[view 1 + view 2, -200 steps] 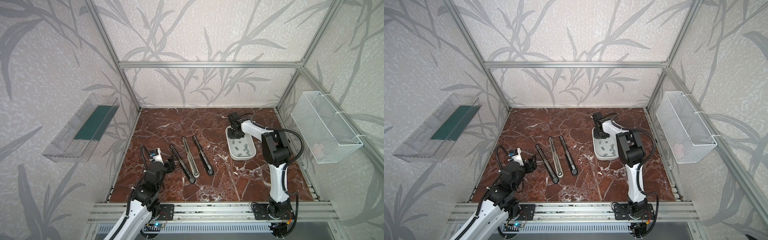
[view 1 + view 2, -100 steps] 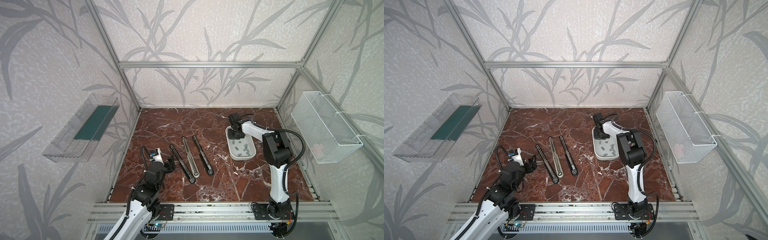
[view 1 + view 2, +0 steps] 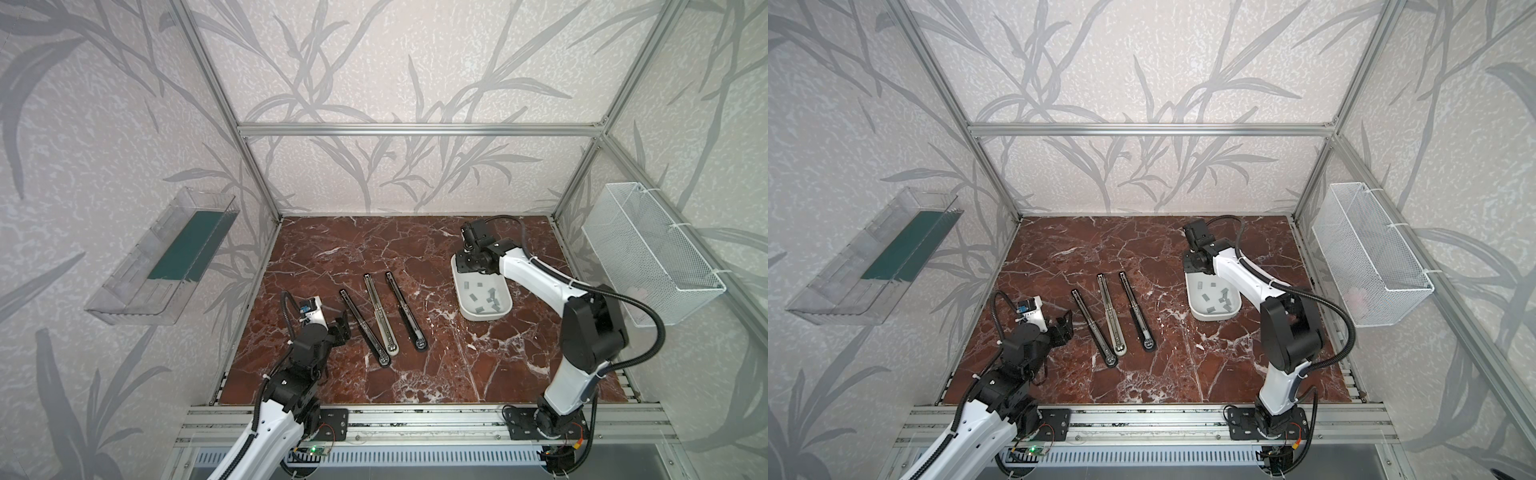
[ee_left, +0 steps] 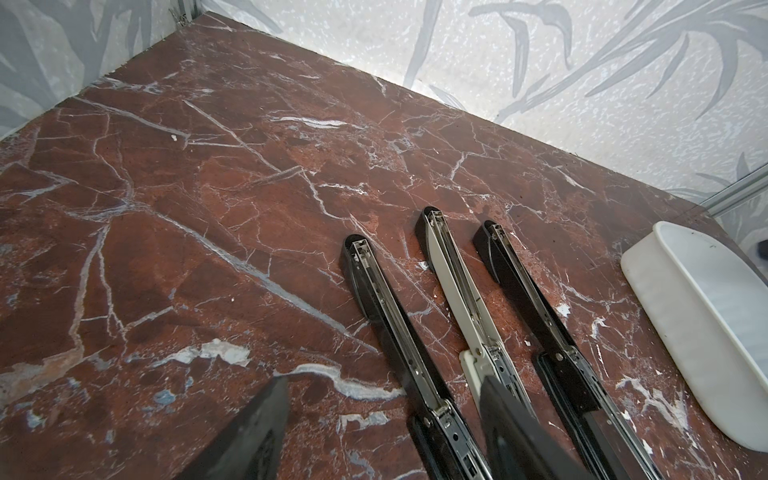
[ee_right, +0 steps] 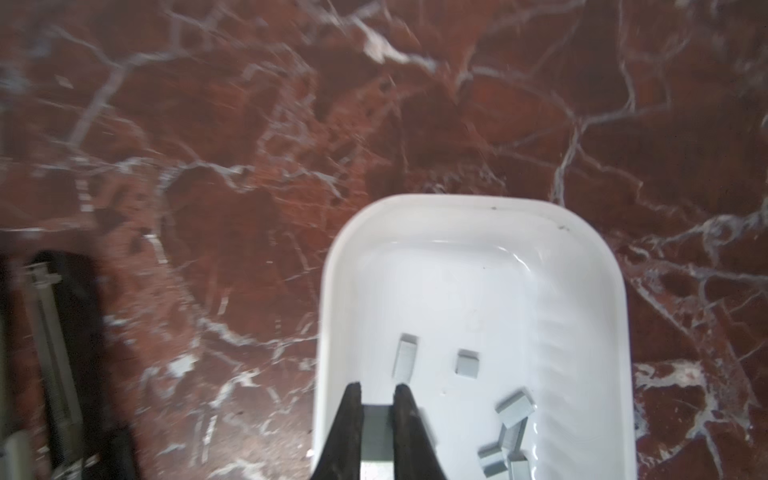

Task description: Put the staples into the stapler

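Right wrist view: right gripper (image 5: 378, 392) pinches a staple strip (image 5: 377, 432) over the white tray (image 3: 484, 318), right of centre in both top views; pick-up seems underway, next needs a steady carry to the central staplers (image 3: 380, 316).

Grey staples (image 5: 405, 359) loose in white tray (image 5: 457, 200); three staplers (image 3: 380, 313) opened flat.

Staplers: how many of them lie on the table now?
3, all opened flat, side by side, left of the white tray in both top views: the left black stapler, the white stapler in the middle, the right black stapler nearest the tray. None seems hidden.
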Robot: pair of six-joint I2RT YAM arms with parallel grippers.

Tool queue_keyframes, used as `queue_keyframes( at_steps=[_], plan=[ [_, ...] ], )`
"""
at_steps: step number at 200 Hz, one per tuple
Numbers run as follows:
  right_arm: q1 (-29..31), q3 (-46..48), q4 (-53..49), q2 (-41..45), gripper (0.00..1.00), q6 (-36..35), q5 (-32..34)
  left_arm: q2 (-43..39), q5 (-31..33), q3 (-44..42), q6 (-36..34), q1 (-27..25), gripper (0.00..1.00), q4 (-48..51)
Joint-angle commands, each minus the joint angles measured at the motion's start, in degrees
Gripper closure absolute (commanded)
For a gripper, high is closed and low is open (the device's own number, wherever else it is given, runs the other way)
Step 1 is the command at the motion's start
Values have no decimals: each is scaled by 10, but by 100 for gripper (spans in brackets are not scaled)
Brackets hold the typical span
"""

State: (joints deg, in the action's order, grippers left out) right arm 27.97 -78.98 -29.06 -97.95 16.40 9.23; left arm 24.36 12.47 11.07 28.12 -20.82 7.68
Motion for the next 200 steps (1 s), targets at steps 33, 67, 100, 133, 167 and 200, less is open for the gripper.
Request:
queue_keyframes(
  at_steps=[33, 67, 100, 133, 167, 200],
  plan=[
    [177, 131, 86, 136, 90, 14, 62, -18, 24, -7, 14, 4, 26, 18],
    [302, 241, 220, 177, 91, 45, 134, -30, 37, -9, 19, 4, 29, 25],
    [388, 255, 248, 144, 92, 84, 167, -29, 45, -10, 21, 4, 28, 22],
    [412, 253, 245, 110, 94, 124, 178, -16, 28, -7, 20, 4, 31, 15],
    [438, 212, 230, 43, 94, 146, 198, -12, 28, -3, 31, 4, 31, 18],
    [456, 150, 193, -28, 95, 175, 215, -12, 37, 4, 42, 4, 31, 33]
  ],
)
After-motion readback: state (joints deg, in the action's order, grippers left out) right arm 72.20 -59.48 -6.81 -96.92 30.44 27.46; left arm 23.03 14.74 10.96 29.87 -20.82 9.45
